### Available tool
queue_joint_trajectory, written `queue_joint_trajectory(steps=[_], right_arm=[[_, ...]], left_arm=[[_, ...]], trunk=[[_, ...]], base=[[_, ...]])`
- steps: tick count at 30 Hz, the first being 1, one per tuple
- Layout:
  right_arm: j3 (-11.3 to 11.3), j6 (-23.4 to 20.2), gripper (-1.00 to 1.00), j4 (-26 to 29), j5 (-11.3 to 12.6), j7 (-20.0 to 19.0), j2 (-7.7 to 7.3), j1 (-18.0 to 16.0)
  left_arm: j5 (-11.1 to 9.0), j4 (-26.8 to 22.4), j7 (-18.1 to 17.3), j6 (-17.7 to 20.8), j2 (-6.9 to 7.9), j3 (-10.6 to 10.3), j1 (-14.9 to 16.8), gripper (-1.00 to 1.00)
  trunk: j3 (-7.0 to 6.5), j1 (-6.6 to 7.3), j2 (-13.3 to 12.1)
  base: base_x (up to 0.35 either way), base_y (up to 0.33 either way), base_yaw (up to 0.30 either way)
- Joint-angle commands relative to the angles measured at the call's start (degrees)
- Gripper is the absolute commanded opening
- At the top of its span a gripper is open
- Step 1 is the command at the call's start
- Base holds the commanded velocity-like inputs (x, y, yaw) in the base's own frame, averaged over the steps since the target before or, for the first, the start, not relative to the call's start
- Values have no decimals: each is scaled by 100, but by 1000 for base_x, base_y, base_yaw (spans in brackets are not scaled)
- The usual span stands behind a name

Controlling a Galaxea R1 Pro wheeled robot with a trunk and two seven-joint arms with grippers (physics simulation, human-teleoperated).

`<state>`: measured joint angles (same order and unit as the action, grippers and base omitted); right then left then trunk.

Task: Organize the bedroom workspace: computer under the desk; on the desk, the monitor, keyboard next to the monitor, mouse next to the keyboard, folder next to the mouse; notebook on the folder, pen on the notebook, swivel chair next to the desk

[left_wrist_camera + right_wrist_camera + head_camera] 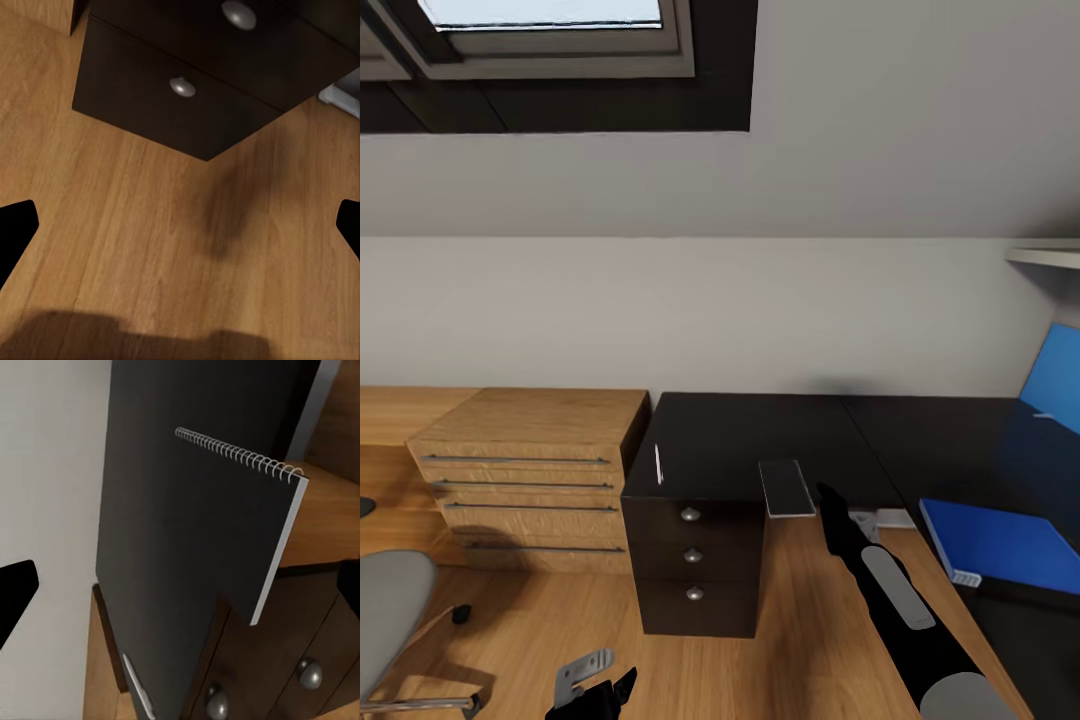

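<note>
While the right gripper (pixel 830 497) is seen in the head view just beside the notebook (pixel 786 487) overhanging the desk (pixel 760 440) edge, its jaws cannot be judged; the pen (pixel 658 464) and folder (pixel 1000 543) are on the desk. From the left wrist, jaws are spread wide over bare floor (pixel 150 247). From the right wrist, fingertips are spread, nothing gripped, the notebook (pixel 217 525) ahead.

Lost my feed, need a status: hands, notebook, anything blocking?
Right hand open, beside notebook, not gripping. Left hand open, low over floor. Notebook overhangs desk edge above drawers; pen nearby, folder on desk. Nothing blocking.
</note>
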<state>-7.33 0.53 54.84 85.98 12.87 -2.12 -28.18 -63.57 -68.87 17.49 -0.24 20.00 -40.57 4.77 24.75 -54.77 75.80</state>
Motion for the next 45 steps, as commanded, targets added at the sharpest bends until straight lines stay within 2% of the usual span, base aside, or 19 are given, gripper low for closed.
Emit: queue_joint_trajectory(steps=[1, 4, 5, 7, 8, 18, 20, 21, 23, 26, 27, 28, 33, 40, 45], right_arm=[[-16, 8, 100, 9, 23, 21, -8, -4], [-20, 10, 100, 9, 7, -8, -17, -4], [-22, 15, 100, 11, -2, -20, -23, -4], [-23, 16, 100, 10, -2, -20, -21, -4], [-21, 24, 100, 10, 5, -14, -1, -4], [-14, 23, 100, 10, 7, -1, -25, -4], [-14, 19, 100, 11, 4, -3, -25, -4], [-14, 14, 100, 12, 1, -3, -25, -4], [-14, 12, 100, 11, 0, -3, -25, -4], [-14, 9, 100, 10, -1, -6, -21, -4], [-14, 9, 100, 10, -2, -8, -22, -4], [-14, 9, 100, 10, -2, -9, -23, -4], [-14, 8, 100, 10, -2, -11, -25, -4], [-14, 7, 100, 10, -2, -13, -30, -4], [-14, 2, 100, 10, -1, -18, -33, -4]], left_arm=[[-30, -11, 38, -2, 6, -18, 7, 100], [-25, -24, 40, -15, 10, -20, 3, 100], [-21, -196, 37, -118, 91, -21, -64, 100], [-25, -280, 37, -146, 152, -21, -106, 100], [-31, -425, 37, -196, 275, -29, -176, 100], [-19, -478, 127, -225, 294, -48, -196, 100], [-16, -488, 403, -275, 294, -56, -196, 100], [-15, -545, 598, -416, 291, -108, -196, 100], [-17, -594, 768, -565, 289, -201, -196, 100], [-11, -729, 1370, -975, 286, -597, -196, 100], [-10, -765, 1509, -1044, 286, -674, -196, 100], [-9, -825, 1791, -1155, 284, -798, -196, 100], [-8, -904, 2509, -1314, 242, -989, -196, 100], [-14, -888, 2725, -1350, 139, -1020, -196, 100], [-20, -879, 2758, -1355, 117, -1029, -196, 100]], trunk=[[25, -23, 46], [79, -89, 166], [97, -111, 206], [133, -155, 287], [151, -177, 327], [330, -396, 728], [366, -440, 808], [384, -462, 848], [420, -506, 928], [474, -572, 1049], [492, -594, 1089], [510, -616, 1129], [600, -726, 1329], [725, -879, 1610], [815, -989, 1811]], base=[[0, 0, 0], [0, 0, 0], [0, 0, 0], [0, 0, 0], [0, 0, 0], [0, 0, 0], [0, 0, 0], [0, 0, 0], [0, 0, 0], [0, 0, 0], [0, 0, 0], [0, 0, 0], [0, 0, 0], [0, 0, 0], [0, 0, 0]])
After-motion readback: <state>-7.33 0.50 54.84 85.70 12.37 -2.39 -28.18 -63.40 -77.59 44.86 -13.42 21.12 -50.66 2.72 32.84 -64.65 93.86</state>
